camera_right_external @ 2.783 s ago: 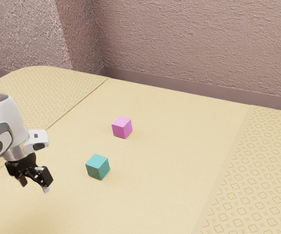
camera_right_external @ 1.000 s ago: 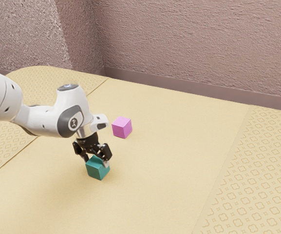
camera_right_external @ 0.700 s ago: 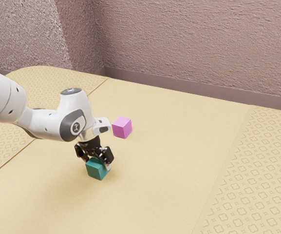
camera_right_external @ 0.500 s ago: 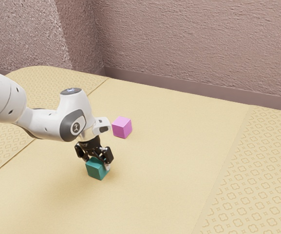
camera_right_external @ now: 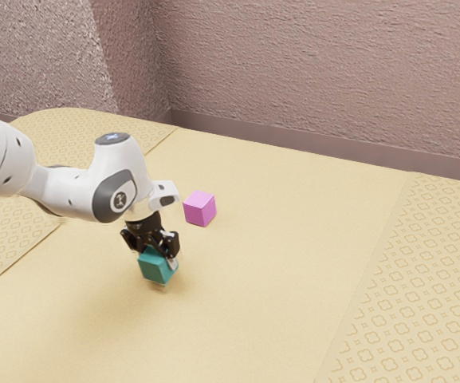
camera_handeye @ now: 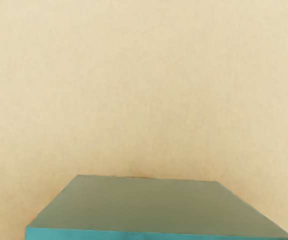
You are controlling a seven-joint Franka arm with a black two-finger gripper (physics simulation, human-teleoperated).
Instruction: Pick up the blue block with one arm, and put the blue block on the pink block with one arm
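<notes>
Gripper (camera_right_external: 155, 256) clamping blue block (camera_right_external: 156, 271), plain teal-tinted cube, just above table (camera_right_external: 293, 239)

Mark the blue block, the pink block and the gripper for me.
blue block (camera_right_external: 155, 271), exterior view, its front face below the fingers.
pink block (camera_right_external: 199, 209), exterior view, middle of the cube.
gripper (camera_right_external: 157, 254), exterior view, midway between the fingertips.

A plain simulated room: rough-textured mauve wall (camera_right_external: 293, 64) with a darker baseboard (camera_right_external: 333, 148) across the frame's top, behind a beige worktop (camera_right_external: 293, 239).
</notes>
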